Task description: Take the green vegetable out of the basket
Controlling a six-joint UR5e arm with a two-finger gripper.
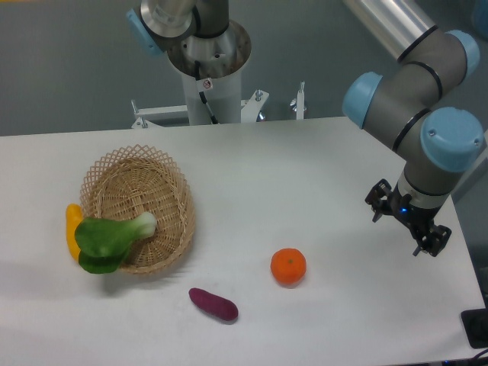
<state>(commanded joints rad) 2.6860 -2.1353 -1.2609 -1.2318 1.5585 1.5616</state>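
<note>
Green veg (103, 240) sits at the near-left rim of the basket (164, 171), leaves draped over the edge and hanging out toward the counter (305, 168), pale stem end pointing back into the bowl. Looks like a light plastic or foam toy to me, prob smooth and a bit slick on the leaves, not fragile. Leaves are broad and floppy-shaped, so a poor place to pinch; I'd go for the neck where stem meets leaves, jaws across the narrow width, approach from above.

Yellow veg (72, 229) lies just beside it on the far-left, outside the wicker and partly hidden behind the leaves, so I need to keep fingers off that. Wicker rim is right under the grab spot; a low descent could catch the lattice or tip the basket.

Tool (406, 223) is well apart, over the right side of the counter, holding nothing. It's wide open.

Orange (288, 266) and purple piece (213, 304) sit on the near counter, not in my path.
</note>
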